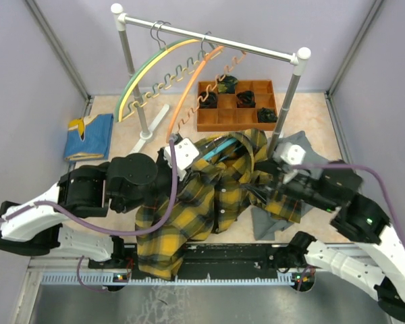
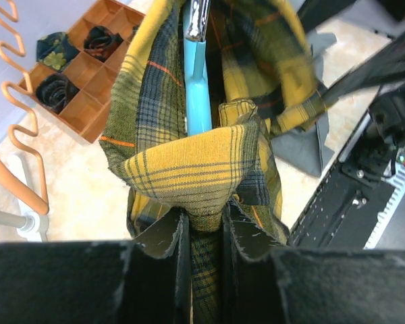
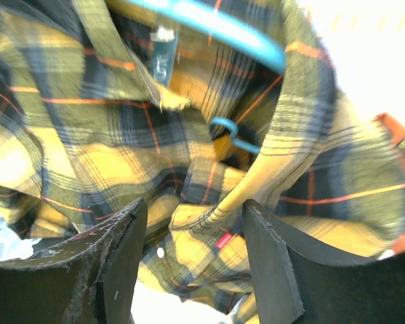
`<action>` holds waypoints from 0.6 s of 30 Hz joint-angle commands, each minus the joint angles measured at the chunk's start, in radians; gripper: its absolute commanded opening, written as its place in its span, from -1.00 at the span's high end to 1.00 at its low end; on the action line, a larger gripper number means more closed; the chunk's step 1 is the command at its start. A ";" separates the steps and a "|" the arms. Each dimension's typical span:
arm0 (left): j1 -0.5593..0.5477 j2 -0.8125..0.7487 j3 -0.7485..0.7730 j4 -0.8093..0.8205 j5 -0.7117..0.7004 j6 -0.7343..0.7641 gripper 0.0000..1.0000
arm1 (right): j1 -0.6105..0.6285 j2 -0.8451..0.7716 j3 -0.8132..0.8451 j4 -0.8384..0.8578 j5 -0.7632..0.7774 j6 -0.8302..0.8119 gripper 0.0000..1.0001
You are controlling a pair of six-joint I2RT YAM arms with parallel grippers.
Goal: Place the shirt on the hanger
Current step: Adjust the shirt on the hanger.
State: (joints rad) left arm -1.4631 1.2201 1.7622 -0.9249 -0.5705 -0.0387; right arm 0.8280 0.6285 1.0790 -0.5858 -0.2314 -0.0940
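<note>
Pinching the shirt [image 2: 182, 162], the left jaws face along the hanger [image 2: 197, 88]. The right jaws gape, shirt just ahead.

Neck label [image 3: 163, 57] and red tag [image 3: 224, 241] on the shirt [image 3: 67, 135] are unreadable.

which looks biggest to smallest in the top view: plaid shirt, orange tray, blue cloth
1. plaid shirt, by far the largest, though partly bunched up
2. orange tray
3. blue cloth, somewhat smaller than the tray
</note>
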 commanded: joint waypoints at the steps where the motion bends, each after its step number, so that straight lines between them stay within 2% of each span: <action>1: 0.003 -0.074 -0.082 0.084 0.119 0.049 1.00 | -0.004 -0.112 0.117 -0.041 -0.013 -0.125 -0.19; 7: 0.003 -0.151 -0.158 0.083 0.402 0.099 1.00 | -0.004 -0.177 0.194 -0.266 -0.002 -0.268 -0.31; 14: 0.004 -0.179 -0.156 0.057 0.602 0.123 1.00 | -0.003 -0.196 0.258 -0.425 -0.079 -0.276 -0.38; 18: 0.003 -0.175 -0.152 0.044 0.671 0.125 1.00 | -0.003 -0.185 0.250 -0.444 -0.159 -0.293 -0.39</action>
State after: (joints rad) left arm -1.4624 1.0595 1.5963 -0.9188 -0.0383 0.0639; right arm 0.8280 0.4278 1.3094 -0.9749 -0.3023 -0.3553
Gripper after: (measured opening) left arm 0.216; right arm 0.693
